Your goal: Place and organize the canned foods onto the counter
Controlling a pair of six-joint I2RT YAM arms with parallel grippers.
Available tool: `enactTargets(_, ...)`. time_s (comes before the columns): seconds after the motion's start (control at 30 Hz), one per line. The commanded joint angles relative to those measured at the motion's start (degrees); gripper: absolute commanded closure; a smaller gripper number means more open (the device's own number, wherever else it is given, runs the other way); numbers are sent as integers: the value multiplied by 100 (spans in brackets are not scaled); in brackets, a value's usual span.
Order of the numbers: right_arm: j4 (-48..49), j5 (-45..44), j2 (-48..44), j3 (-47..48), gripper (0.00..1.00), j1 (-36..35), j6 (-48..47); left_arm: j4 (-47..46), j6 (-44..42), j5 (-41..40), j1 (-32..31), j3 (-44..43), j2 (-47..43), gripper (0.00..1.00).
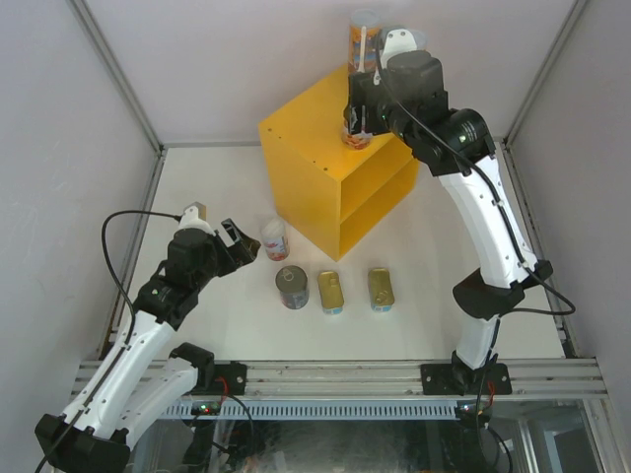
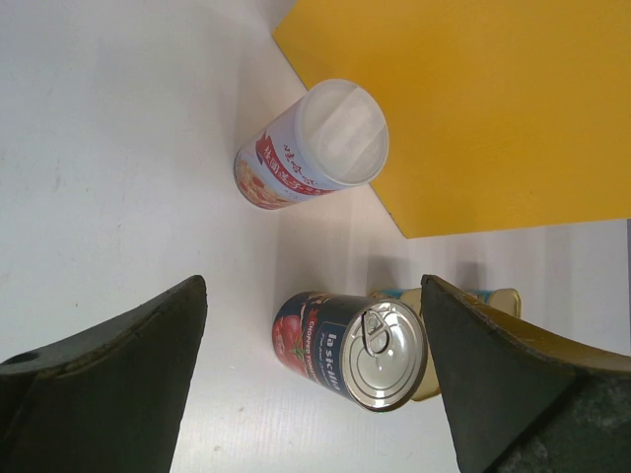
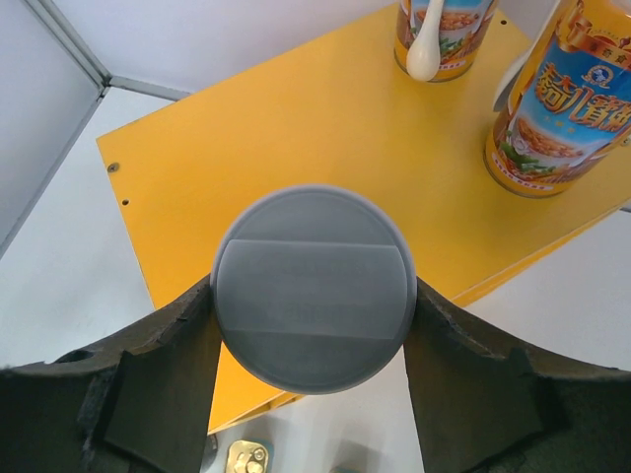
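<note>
While your right gripper clamps a grey-lidded tall can over the yellow counter, near two standing cans, set it down upright and release. Your left gripper hangs open above the white-lidded can and tomato tin on the table; pick one next.

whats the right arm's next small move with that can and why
Probably lower the right gripper until its grey-lidded can rests on the yellow counter: the can is clamped over bare top, apart from the two tall cans farther back, and contact isn't visible.
</note>
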State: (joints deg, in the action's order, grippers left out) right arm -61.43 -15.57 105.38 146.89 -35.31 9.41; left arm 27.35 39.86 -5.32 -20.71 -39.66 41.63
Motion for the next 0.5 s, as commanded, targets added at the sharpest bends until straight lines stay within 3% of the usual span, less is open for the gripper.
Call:
enactTargets(0.0,615,138,-68,367,100,50,102,-165,-76,49,38,-332,-6,8)
enactTargets(0.27,601,228,90,437,97,77,109,-212,8,95,36,-306,9,8)
enactTargets(0.47,661,256,173,437,82,72,79,-244,38,115,34,-270,41,8)
